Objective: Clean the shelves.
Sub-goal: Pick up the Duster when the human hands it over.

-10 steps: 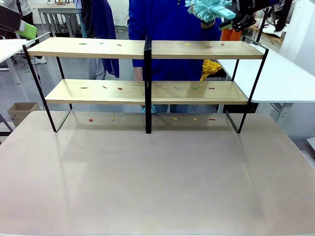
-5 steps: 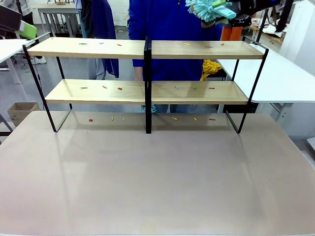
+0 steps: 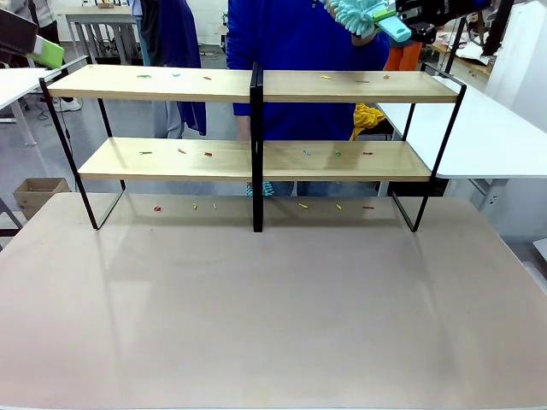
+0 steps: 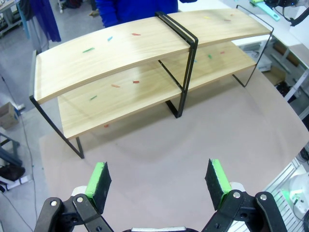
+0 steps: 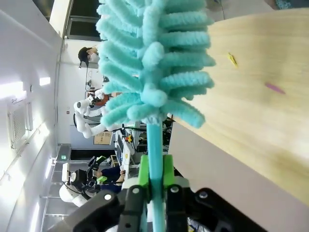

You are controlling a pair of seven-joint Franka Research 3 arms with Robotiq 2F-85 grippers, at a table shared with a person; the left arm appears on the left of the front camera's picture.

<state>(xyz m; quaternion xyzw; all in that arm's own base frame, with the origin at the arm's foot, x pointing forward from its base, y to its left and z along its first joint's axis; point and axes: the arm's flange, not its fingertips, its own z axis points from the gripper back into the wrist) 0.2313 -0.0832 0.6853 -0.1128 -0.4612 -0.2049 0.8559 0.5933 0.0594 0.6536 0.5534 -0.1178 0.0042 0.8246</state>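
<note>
The shelves (image 3: 256, 85) stand across the far half of the table, two light wooden tiers in a black frame with a central post. Small coloured scraps (image 3: 325, 78) lie scattered on both tiers. A fluffy teal duster (image 3: 357, 13) hangs above the upper tier's right end, my right gripper (image 3: 408, 21) shut on its handle. In the right wrist view the duster (image 5: 154, 58) rises from between the green pads (image 5: 144, 170), beside the upper board (image 5: 260, 96). My left gripper (image 4: 158, 179) is open, high over the table, looking down on the shelves (image 4: 116, 48). It also shows at the top left (image 3: 43, 53).
A person in blue (image 3: 299, 43) stands just behind the shelves. More scraps (image 3: 301, 206) lie on the table under the lower tier. White tables flank the scene at right (image 3: 496, 128) and left (image 3: 13, 81). A cardboard box (image 3: 34, 192) sits on the floor.
My right gripper has shut on the duster's handle. Duster and gripper have stayed at about the same height. The left arm has not moved.
</note>
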